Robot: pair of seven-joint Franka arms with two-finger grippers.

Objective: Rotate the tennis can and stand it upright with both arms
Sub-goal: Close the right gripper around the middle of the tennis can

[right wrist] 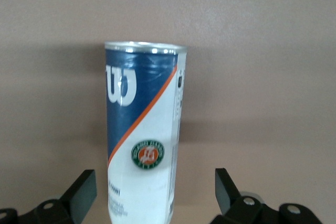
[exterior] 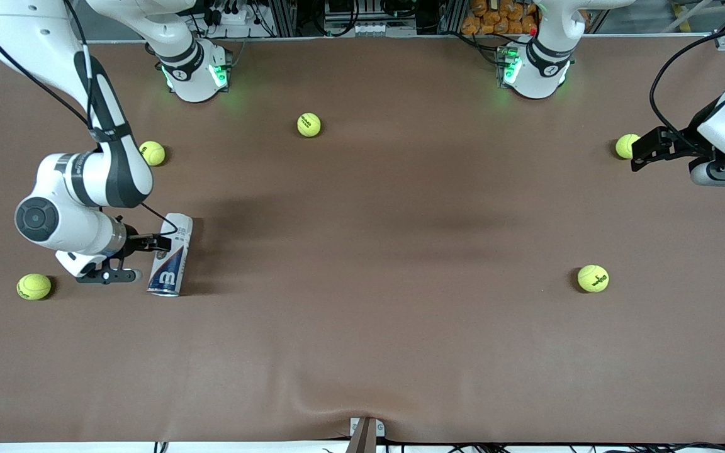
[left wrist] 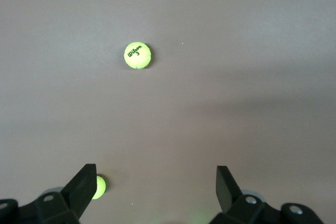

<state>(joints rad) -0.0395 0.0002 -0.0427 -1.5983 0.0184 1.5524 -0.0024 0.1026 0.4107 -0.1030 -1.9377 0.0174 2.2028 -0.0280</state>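
Tennis can point(exterior: 171, 254) lies flat on the brown table point(exterior: 362, 327) toward the right arm's end, long axis running roughly 12-to-6 on the table as the front view shows it, silver rim at the 6 o'clock end, nearer the front camera. Right gripper point(exterior: 142, 258) sits low just beside the can, on its 9 o'clock flank, near mid-length. In the right wrist view the can point(right wrist: 142, 145) fills the gap between the two fingers point(right wrist: 81, 190), which stand wide apart with clear space on each side; nothing gripped, no contact that I can make out. Left gripper point(exterior: 642, 150) waits over the left arm's end of the table, next to a tennis ball point(exterior: 625, 145), fingers equally spread and empty; its wrist view shows only bare table and two balls point(left wrist: 137, 55). Step in hand, by my reading: the approach for the first grasp, with rotating and uprighting not yet begun. Next move likely calls for the right gripper to advance until the can sits squarely between the fingers, then close across its width. Smooth round plastic may roll or slip if pinched off-centre. The left arm must cross the table to help.
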